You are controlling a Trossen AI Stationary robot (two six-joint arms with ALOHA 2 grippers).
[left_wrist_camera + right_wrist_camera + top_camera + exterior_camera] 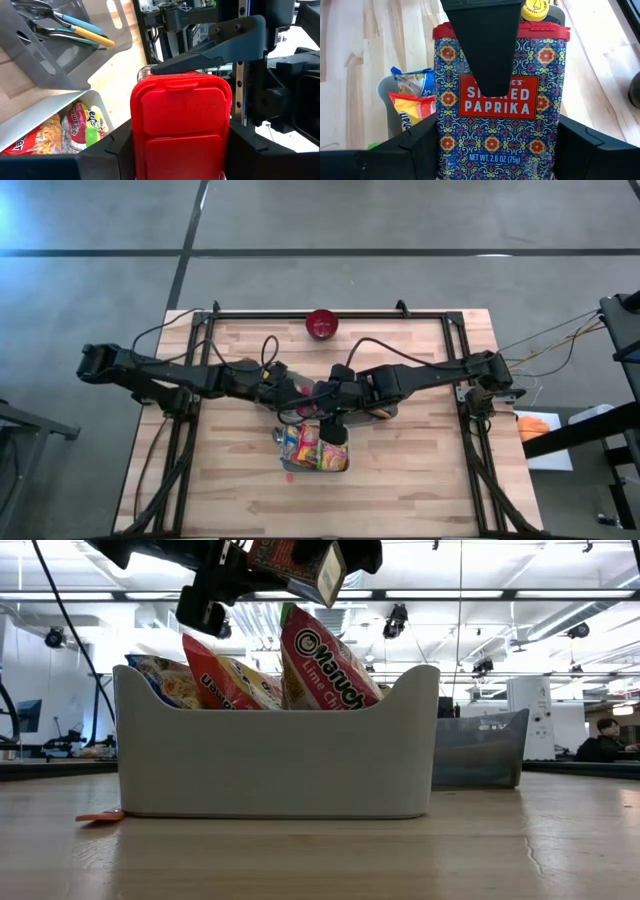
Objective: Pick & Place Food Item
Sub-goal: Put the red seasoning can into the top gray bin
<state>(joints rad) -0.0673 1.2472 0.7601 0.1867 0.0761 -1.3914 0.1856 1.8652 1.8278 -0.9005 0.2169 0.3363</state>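
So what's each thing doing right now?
Tin: held in the air above the bin, red lid on.
Right pincer: shut on tin.
Left pincer: shut on tin's lid end.
Bin: upright on the table, full.
Noodle packets: standing in the bin.
Bowl: on the table, untouched.

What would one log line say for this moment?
right hand: grips paprika tin | left hand: at the tin's red lid | where: above grey bin of noodle packets | placed: not yet
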